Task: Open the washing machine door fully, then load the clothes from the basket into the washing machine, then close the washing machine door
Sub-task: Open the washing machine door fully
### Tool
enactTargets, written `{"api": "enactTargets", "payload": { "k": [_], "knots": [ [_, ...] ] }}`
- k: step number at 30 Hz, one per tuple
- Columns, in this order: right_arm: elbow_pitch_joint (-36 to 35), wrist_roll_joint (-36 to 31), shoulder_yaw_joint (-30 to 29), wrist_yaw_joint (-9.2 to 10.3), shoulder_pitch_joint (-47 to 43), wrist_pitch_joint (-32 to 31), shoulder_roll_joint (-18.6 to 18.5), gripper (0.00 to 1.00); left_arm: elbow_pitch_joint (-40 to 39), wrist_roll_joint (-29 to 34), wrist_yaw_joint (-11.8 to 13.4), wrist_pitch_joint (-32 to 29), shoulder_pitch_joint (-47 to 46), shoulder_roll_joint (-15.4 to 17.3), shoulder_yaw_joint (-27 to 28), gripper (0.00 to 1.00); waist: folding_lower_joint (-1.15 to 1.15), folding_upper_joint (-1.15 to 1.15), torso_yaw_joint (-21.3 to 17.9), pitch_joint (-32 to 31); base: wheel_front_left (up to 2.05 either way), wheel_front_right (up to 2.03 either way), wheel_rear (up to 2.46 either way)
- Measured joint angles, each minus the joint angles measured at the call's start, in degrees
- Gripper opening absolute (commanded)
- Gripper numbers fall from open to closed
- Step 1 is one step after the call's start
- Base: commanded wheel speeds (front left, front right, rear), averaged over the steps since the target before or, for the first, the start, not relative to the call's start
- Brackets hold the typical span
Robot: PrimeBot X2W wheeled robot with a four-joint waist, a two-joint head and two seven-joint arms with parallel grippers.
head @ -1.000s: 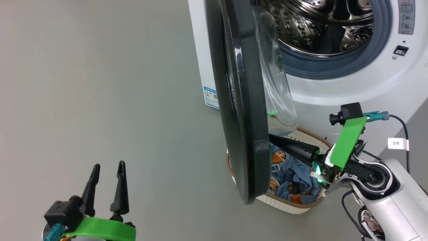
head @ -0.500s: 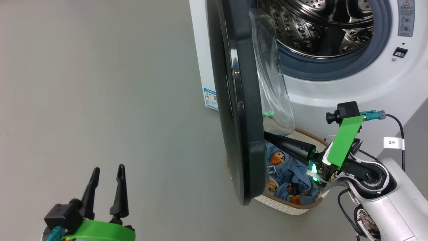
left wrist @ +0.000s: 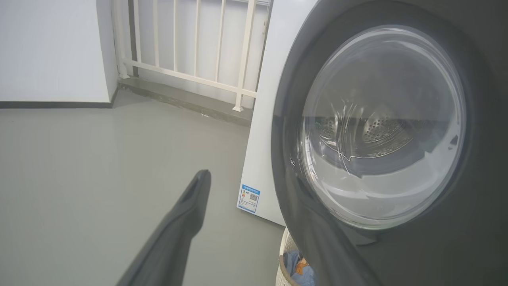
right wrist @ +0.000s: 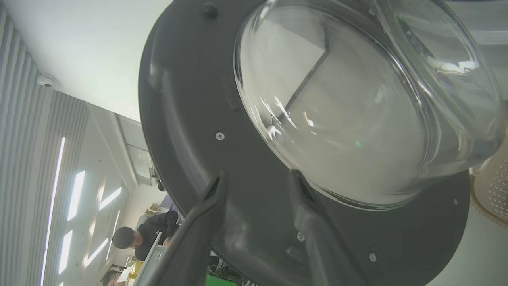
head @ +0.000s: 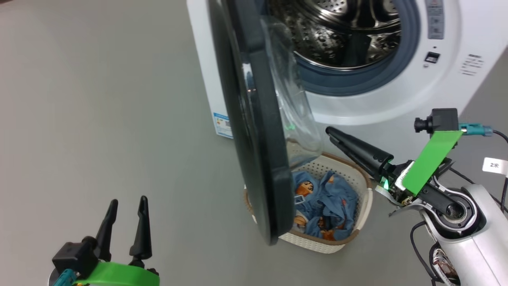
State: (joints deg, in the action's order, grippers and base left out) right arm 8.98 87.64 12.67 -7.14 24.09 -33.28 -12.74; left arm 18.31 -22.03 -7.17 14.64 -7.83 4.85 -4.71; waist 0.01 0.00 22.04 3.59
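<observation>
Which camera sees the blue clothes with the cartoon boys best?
The head view: the clothes lie open in the basket, partly behind the washing machine door. The left wrist view catches a blue scrap at its bottom edge. The right wrist view faces the door's glass.

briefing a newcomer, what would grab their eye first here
The black-ringed washing machine door with its bulging glass bowl stands open, edge-on across the middle of the head view. Behind it at the top gapes the steel drum of the white washing machine; on the floor below sits the basket of blue cartoon-print clothes, the right gripper close by, jaws apart.
</observation>
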Motion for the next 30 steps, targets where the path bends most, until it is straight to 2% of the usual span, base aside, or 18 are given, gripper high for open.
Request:
{"api": "enactTargets", "payload": {
  "k": [7,16,25,30],
  "knots": [
    [-4.9,-7.3,0.8,-0.01,-2.4,10.1,-0.6,1.0,0.0,-0.1,0.0,0.0,0.3,0.9,-0.2,1.0,0.0,0.0,-4.5,-0.9,0.0,0.0,0.0],
    [-8.1,-14.3,4.0,-0.01,-3.1,25.1,-4.8,1.0,-1.0,-0.1,0.7,-0.1,1.4,1.4,-0.5,1.0,-0.01,0.0,-11.0,-1.7,0.0,0.0,0.0],
    [-4.4,-20.3,9.4,-0.01,-5.1,38.7,-10.7,1.0,-2.9,-0.1,1.8,-0.6,2.9,1.7,-0.6,1.0,0.0,0.0,-16.7,-2.5,0.0,0.0,0.0],
    [-0.4,-24.6,11.5,-0.01,-6.1,44.4,-12.0,1.0,-3.5,-0.6,2.2,-1.1,3.5,1.8,-0.5,1.0,-0.01,0.0,-18.9,-3.2,0.0,0.0,0.0]
  ]
}}
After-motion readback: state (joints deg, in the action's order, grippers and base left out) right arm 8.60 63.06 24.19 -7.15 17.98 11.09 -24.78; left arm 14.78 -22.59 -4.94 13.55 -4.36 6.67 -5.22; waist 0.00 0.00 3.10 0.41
